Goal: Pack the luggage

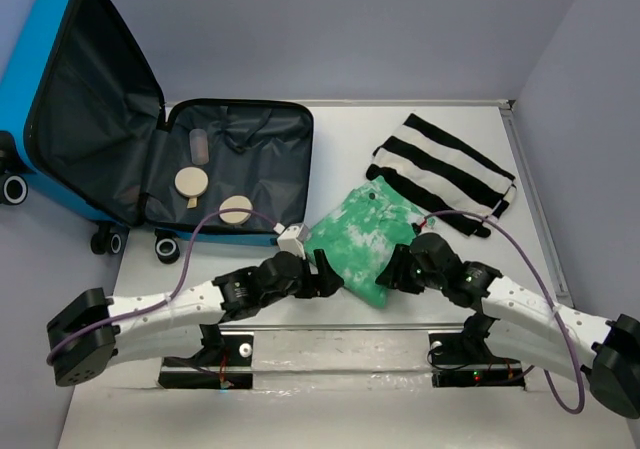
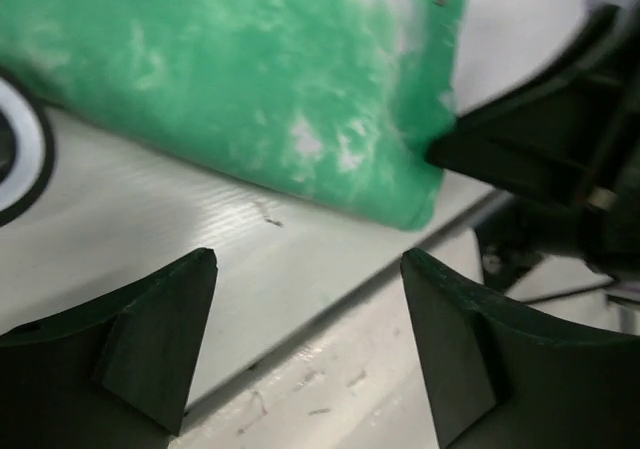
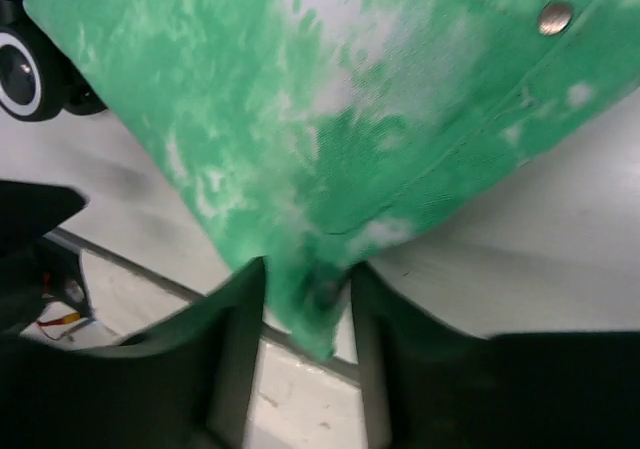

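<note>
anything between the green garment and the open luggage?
Nothing loose between green garment and luggage. The left gripper, open, sits at the garment's left edge on the luggage side; the right gripper is opening at its near corner.

At far left, bright-blue hard-shell suitcase, holding two round wooden discs and, behind them, a clear cylindrical tube. To its right, at centre, folded green-and-white mottled cloth. Just behind that, farther right, folded black-and-white striped knit.
</note>
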